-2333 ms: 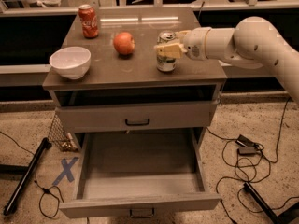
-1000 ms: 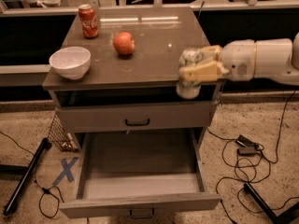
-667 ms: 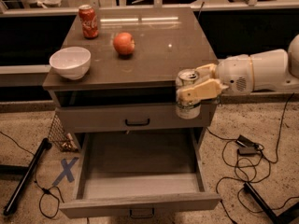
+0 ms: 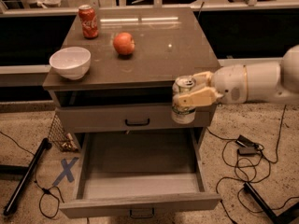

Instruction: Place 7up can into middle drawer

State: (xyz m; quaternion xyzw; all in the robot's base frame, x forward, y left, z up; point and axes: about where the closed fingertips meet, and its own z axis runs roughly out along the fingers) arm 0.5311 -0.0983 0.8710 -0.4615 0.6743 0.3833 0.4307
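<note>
My gripper (image 4: 189,98) is shut on the 7up can (image 4: 183,108), a white-and-green can with a silver top. It holds the can upright in the air in front of the cabinet's right front edge, level with the upper drawer front (image 4: 135,117). The middle drawer (image 4: 140,176) is pulled wide open below, its grey floor bare. The can hangs above the drawer's back right corner. My white arm (image 4: 257,82) reaches in from the right.
On the cabinet top (image 4: 154,55) stand a red cola can (image 4: 88,21), a red apple (image 4: 124,43) and a white bowl (image 4: 70,62). Cables (image 4: 243,148) lie on the floor at right. A black pole (image 4: 25,176) and a blue tape X (image 4: 66,169) lie at left.
My gripper has carried the can off the cabinet top, forward and down past the front edge. It now hangs lower, over the open drawer's back right corner.
</note>
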